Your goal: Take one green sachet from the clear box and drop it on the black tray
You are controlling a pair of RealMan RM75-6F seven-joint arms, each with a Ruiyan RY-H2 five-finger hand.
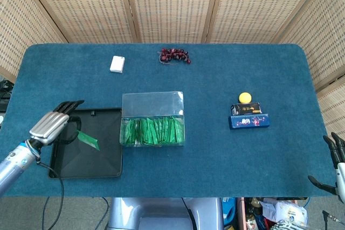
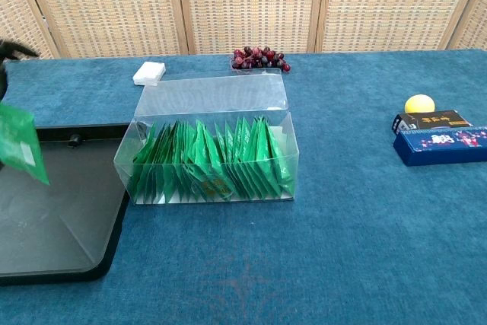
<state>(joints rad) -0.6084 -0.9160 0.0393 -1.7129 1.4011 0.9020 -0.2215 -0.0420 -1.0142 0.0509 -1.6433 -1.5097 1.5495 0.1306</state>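
My left hand (image 1: 53,125) hovers over the left part of the black tray (image 1: 102,165). It pinches one green sachet (image 1: 88,140), which hangs tilted above the tray floor. The chest view shows that sachet (image 2: 19,142) at the left edge above the tray (image 2: 61,226), with only a dark fingertip (image 2: 17,48) of the hand in frame. The clear box (image 1: 152,103) stands right of the tray, its front half packed with several upright green sachets (image 2: 209,161). My right hand (image 1: 334,160) is at the bottom right corner off the table, fingers apart and holding nothing.
A small white box (image 1: 117,64) and a bunch of dark grapes (image 1: 174,55) lie at the back of the blue table. To the right are a yellow ball (image 1: 245,97), a black packet (image 1: 246,109) and a blue box (image 1: 249,120).
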